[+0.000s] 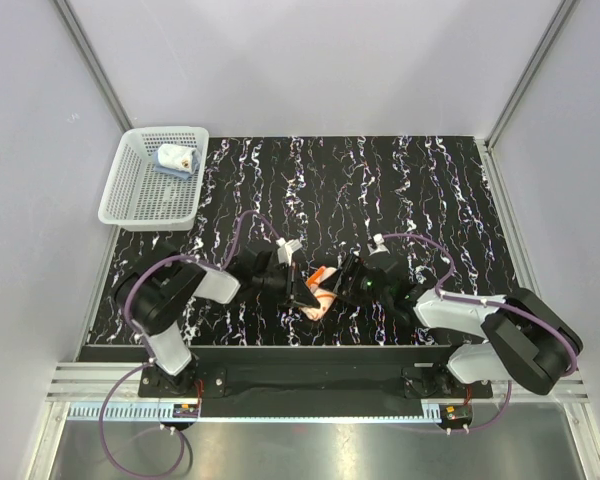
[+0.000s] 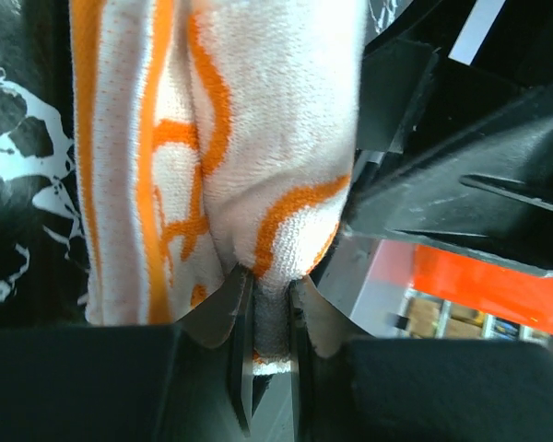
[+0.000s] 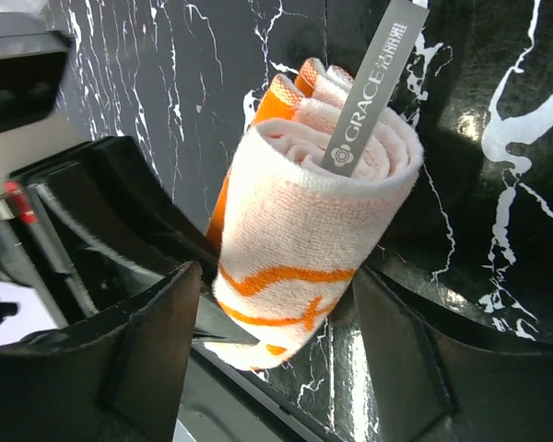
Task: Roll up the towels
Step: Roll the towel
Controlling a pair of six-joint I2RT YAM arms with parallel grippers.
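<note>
Left arm (image 1: 185,285) and right arm (image 1: 460,312) reach low from six o'clock, meeting over the worktop (image 1: 430,190). The left fingers (image 2: 241,331) pinch one end of the rolled orange towel (image 3: 304,230). The right fingers (image 3: 161,341) straddle it, unclenched. We should squeeze squarely so the roll holds. At ten o'clock, the blue towel (image 1: 173,160) lies in the basket (image 1: 145,221).
</note>
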